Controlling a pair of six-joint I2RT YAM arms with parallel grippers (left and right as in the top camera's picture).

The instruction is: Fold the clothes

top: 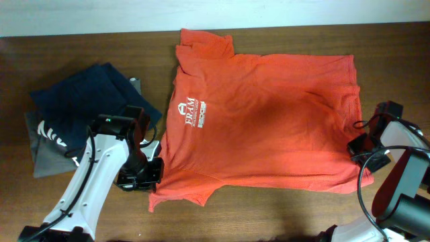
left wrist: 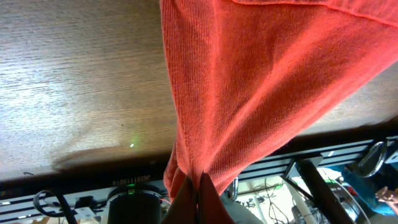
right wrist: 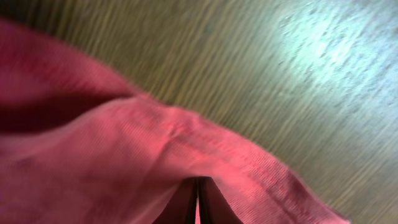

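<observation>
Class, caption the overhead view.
Left claw and right claw pinch the orange-red T-shirt spread on a wooden table.

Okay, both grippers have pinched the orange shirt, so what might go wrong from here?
1. The left gripper pinches only a thin bunch of the T-shirt by a sleeve, so it may slip once lifted.
2. The right gripper holds just the hem's edge and may have caught only one layer, which would skew the fold.
3. The navy garment lies close to the left arm, so a sweep might drag it.

Orange-red T-shirt (top: 269, 117) with white chest logo, navy garment (top: 91, 94) with white lettering, grey garment (top: 44, 161), brown wood-grain table (top: 67, 50)
</observation>
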